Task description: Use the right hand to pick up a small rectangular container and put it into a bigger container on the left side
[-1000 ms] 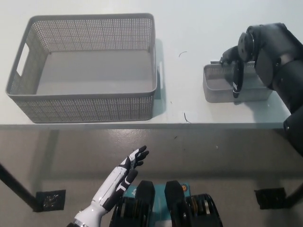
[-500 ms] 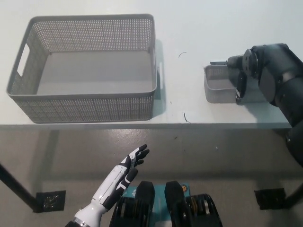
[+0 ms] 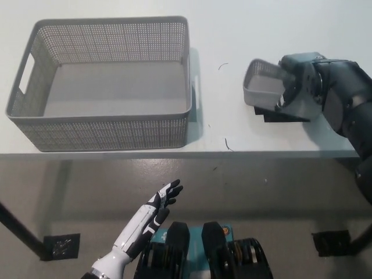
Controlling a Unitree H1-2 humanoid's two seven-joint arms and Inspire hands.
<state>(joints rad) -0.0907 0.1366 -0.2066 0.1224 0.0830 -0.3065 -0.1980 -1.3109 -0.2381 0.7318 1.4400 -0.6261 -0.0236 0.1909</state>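
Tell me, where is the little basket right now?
The little basket is at the right of the head view, tilted in the black right robot hand above the table, right of the big basket.

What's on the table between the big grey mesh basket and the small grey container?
Head view: bare white table separates large grey mesh basket from small grey container, apart from two thin dark specks.

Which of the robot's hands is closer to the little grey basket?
Right. The black right hand grips the small grey basket, tilted above the table. The white left hand rests open below the table edge, far away.
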